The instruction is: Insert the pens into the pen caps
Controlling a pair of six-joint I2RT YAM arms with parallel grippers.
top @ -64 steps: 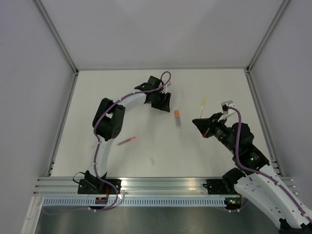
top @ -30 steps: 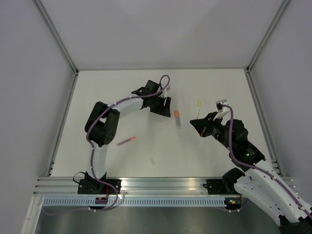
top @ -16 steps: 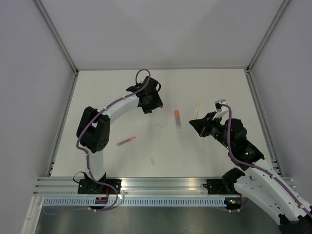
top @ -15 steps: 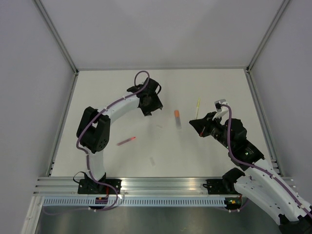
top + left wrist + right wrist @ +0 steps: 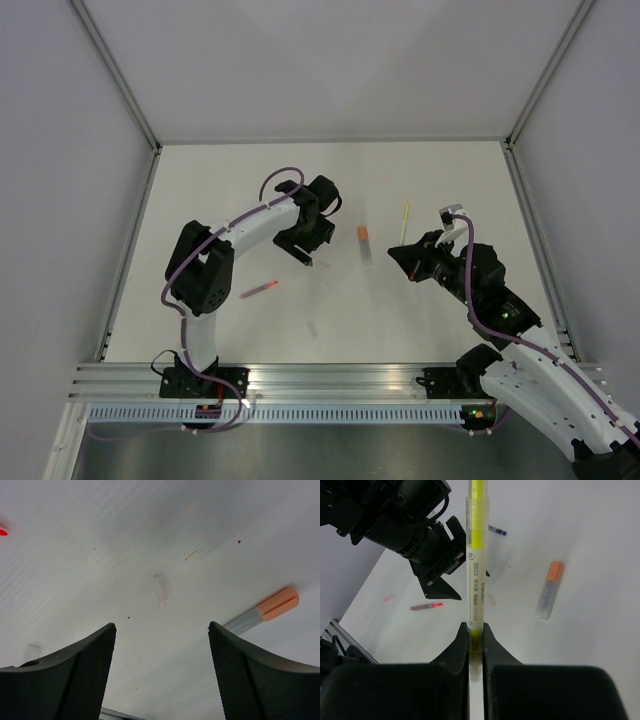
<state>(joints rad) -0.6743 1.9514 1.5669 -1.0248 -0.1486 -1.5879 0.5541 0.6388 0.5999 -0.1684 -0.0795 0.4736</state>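
right gripper (image 5: 475, 630): clamped tight on the lower barrel of the yellow pen (image 5: 475, 570), which is held off the table (image 5: 450, 170) and sticks out well past the fingers.
left gripper (image 5: 160, 630): spread wide, holding nothing, hovering low over the table. a small clear piece (image 5: 160, 591) sits centred in the gap just ahead. an orange-ended tube (image 5: 270, 607) lies off to one side, beyond the finger on that side.
red pen (image 5: 426, 606) and purple pen (image 5: 497, 529) lie loose, well apart.

judgement: step in hand is the left arm picking up a cap. cannot tell if the clear piece is one.
- square the fingers across the cap's short width before lowering.
- grip near the closed end and keep the mouth free.
- close gently, as a light tube may skid or tip.
- line up both axes before pushing the yellow pen in.
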